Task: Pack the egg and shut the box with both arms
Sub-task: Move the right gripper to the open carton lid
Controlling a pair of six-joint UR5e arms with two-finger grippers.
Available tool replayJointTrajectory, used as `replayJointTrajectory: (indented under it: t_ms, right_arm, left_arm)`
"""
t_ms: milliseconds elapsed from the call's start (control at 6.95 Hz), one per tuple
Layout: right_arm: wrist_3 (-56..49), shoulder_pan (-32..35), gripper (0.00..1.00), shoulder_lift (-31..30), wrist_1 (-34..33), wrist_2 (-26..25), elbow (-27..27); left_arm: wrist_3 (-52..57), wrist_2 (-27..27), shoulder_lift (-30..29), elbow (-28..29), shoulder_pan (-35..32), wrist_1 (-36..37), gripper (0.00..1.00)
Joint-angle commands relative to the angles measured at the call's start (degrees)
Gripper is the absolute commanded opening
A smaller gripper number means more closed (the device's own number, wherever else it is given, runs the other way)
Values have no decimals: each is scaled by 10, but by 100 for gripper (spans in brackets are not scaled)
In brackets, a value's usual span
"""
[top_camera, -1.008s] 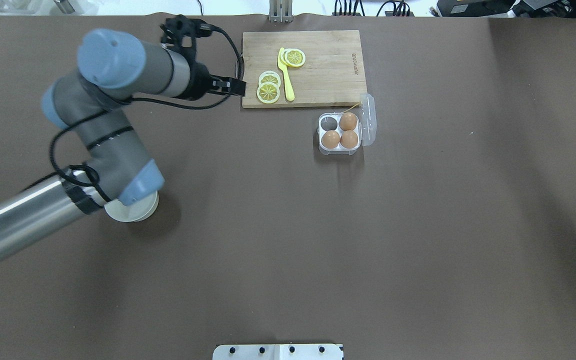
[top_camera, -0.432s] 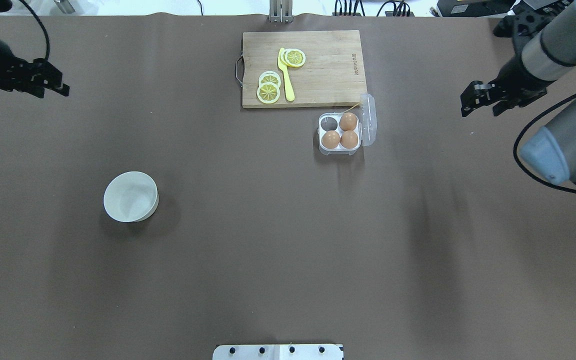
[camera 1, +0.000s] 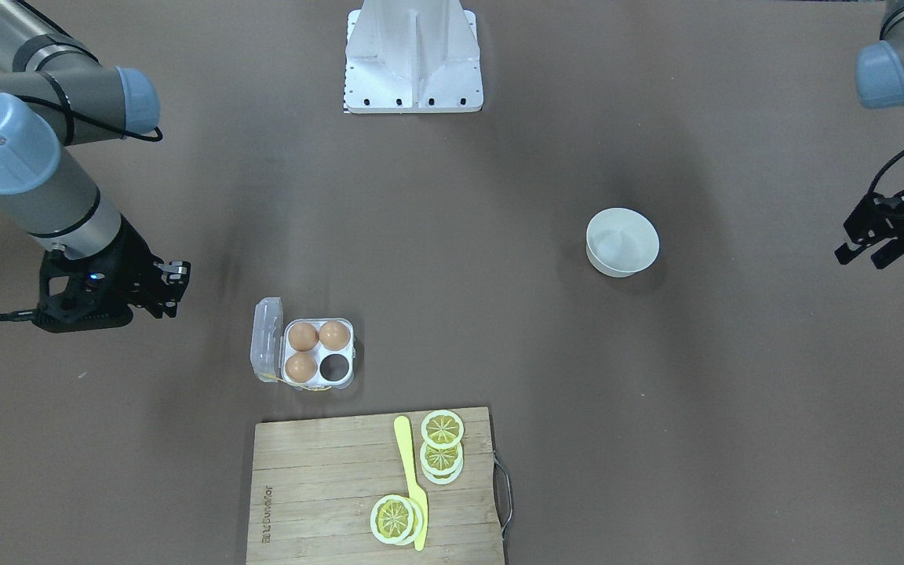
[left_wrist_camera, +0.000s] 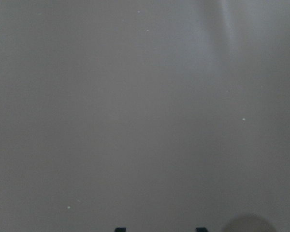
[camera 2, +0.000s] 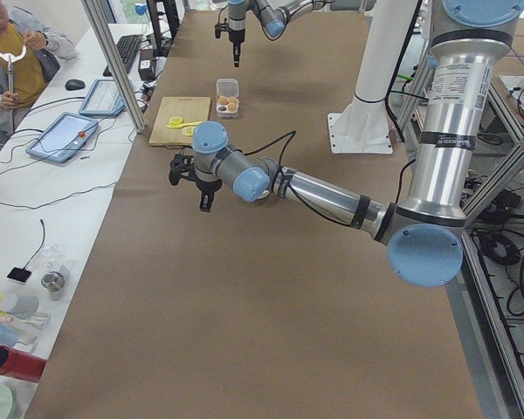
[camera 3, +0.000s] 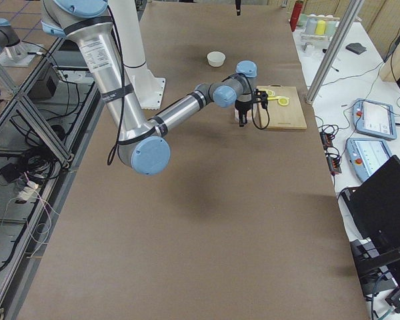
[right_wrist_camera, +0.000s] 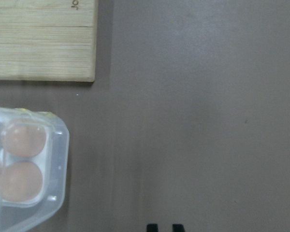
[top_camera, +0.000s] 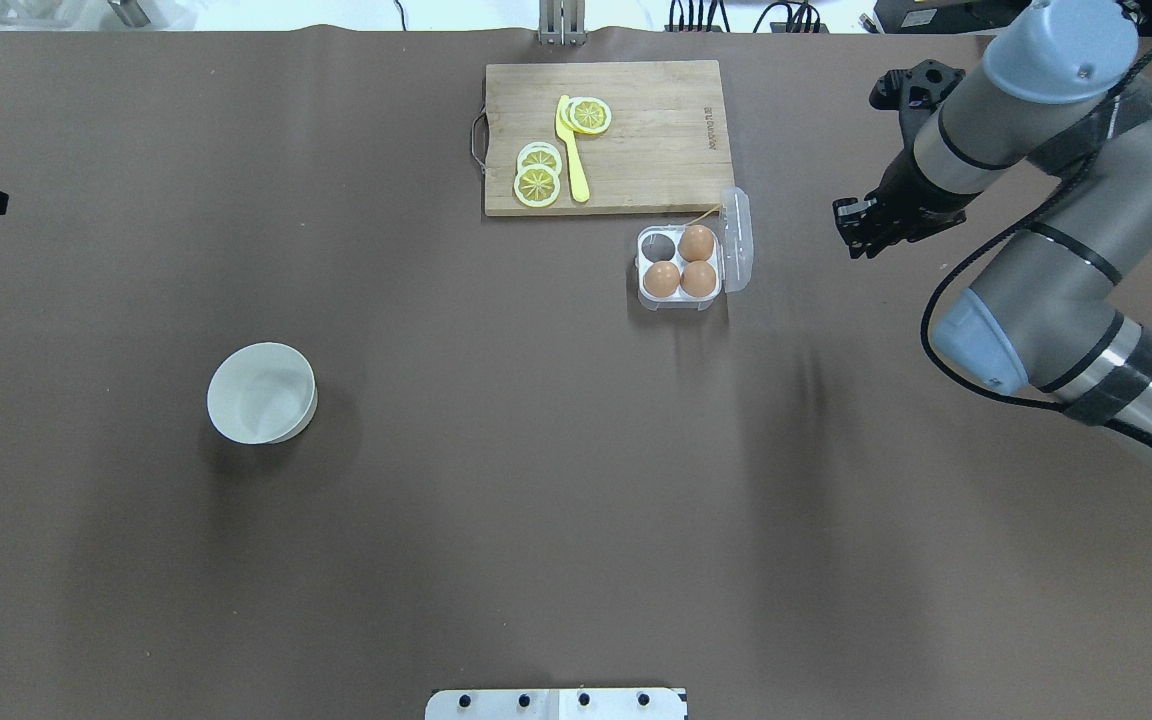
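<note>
Right gripper [camera 1: 173, 290] hangs near the lid side of the egg carton [camera 1: 351, 353] in the front-facing view, not touching it and holding nothing. Three eggs [camera 1: 303, 336] sit in three cells; the fourth cell [camera 1: 335, 366] is bare. Well apart, past the white bowl [camera 1: 622, 235], the left gripper [camera 1: 862, 257] has its fingers spread and empty.

From overhead, the clear lid [top_camera: 737, 240] stands open on the tray's edge nearest the right arm [top_camera: 1026, 140]. The bowl looks empty, and no loose egg shows on the table. A cutting board [top_camera: 656, 150] with lemon slices [top_camera: 536, 175] lies just behind the carton.

Both side views show the carton too small to add anything.

On the left wrist camera there is only brown table cover, with two fingertips [left_wrist_camera: 120, 229] set wide apart at the bottom edge.

On the right wrist camera the fingertips [right_wrist_camera: 152, 227] are close together with a slim gap. The lid's corner sits at lower left, off their line.

Packing looks finished, so closing is the step in hand. The right arm needs to reach the lid's outer edge and fold it over the tray, while the left gripper draws back, away from the carton.
</note>
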Motion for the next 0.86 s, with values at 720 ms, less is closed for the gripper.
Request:
replayJointTrajectory:
  t_ms: [720]
  right_arm:
    - [156, -54, 0, 126, 66, -21, -89]
  left_arm:
    - [101, -41, 41, 22, -84, 1, 97]
